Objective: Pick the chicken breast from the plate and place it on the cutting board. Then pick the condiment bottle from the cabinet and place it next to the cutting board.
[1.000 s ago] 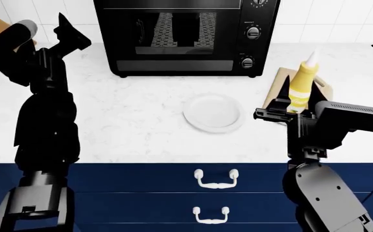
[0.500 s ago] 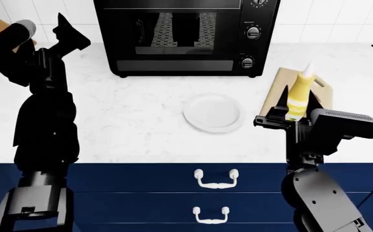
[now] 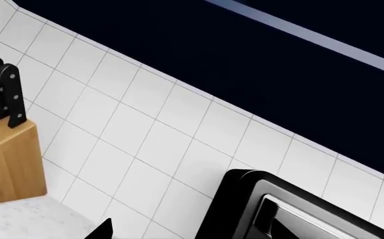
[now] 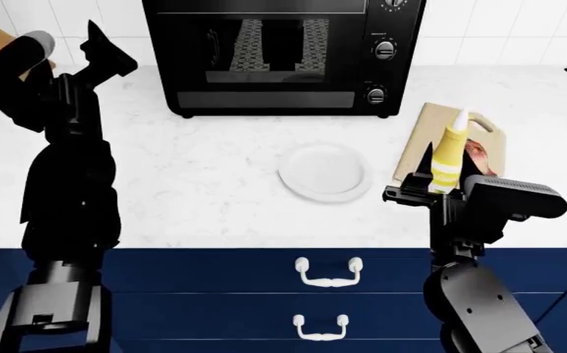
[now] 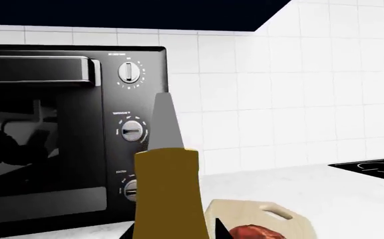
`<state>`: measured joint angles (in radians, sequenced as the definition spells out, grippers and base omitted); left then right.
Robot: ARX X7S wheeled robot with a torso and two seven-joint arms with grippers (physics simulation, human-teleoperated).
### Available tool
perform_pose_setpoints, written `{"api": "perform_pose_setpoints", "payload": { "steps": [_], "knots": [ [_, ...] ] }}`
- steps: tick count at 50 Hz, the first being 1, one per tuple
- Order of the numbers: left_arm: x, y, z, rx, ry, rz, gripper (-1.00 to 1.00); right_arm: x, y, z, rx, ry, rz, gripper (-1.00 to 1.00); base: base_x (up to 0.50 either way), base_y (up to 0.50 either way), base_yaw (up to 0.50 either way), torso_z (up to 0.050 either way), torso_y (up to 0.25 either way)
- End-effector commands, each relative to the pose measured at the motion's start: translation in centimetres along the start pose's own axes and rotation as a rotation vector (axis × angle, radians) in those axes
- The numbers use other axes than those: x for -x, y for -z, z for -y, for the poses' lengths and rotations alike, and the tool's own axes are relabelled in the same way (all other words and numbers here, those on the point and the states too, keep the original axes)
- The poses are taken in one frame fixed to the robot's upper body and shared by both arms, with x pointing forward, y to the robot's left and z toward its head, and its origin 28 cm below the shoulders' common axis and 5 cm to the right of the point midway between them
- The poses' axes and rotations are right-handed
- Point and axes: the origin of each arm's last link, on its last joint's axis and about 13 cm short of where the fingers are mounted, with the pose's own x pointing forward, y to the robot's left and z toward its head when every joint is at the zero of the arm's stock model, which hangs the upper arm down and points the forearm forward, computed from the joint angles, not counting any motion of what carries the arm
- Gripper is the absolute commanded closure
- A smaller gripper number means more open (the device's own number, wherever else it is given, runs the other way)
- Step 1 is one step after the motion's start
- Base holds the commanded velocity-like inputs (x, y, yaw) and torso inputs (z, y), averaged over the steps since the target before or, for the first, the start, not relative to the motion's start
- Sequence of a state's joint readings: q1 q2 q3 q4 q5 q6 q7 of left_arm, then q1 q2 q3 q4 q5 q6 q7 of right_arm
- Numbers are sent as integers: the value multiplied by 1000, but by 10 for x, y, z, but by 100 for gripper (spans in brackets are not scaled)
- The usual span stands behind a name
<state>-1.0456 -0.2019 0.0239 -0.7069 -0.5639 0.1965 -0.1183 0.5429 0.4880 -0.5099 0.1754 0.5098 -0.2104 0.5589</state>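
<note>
Bottle (image 4: 450, 158) pinched upright in right gripper (image 4: 447, 185), just above near edge of board (image 4: 440, 121), probably for setting down beside it. Chicken (image 4: 479, 154) already on board; plate (image 4: 324, 171) bare. Left gripper (image 4: 101, 45) raised aside, state unclear.

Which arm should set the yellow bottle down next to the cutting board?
Right. The right gripper already holds the condiment bottle upright beside the cutting board; the left gripper is raised far across the counter.
</note>
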Motion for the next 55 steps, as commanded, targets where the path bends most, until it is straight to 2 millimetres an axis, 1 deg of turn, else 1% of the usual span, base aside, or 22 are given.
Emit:
{"api": "perform_pose_setpoints", "payload": {
  "steps": [1, 14, 33, 55],
  "knots": [
    [0, 0, 0, 0, 0, 1, -100, -1, 5, 1, 14, 3, -2, 100, 0, 0, 0, 0, 0],
    [1, 0, 0, 2, -1, 2, -100, 3, 12, 0, 17, 0, -21, 100, 0, 0, 0, 0, 0],
    [0, 1, -1, 4, -2, 2, -100, 2, 22, -2, 25, -7, -67, 100, 0, 0, 0, 0, 1],
    [1, 0, -1, 19, -3, -3, -100, 1, 37, 2, 38, 15, -101, 100, 0, 0, 0, 0, 0]
  ]
}}
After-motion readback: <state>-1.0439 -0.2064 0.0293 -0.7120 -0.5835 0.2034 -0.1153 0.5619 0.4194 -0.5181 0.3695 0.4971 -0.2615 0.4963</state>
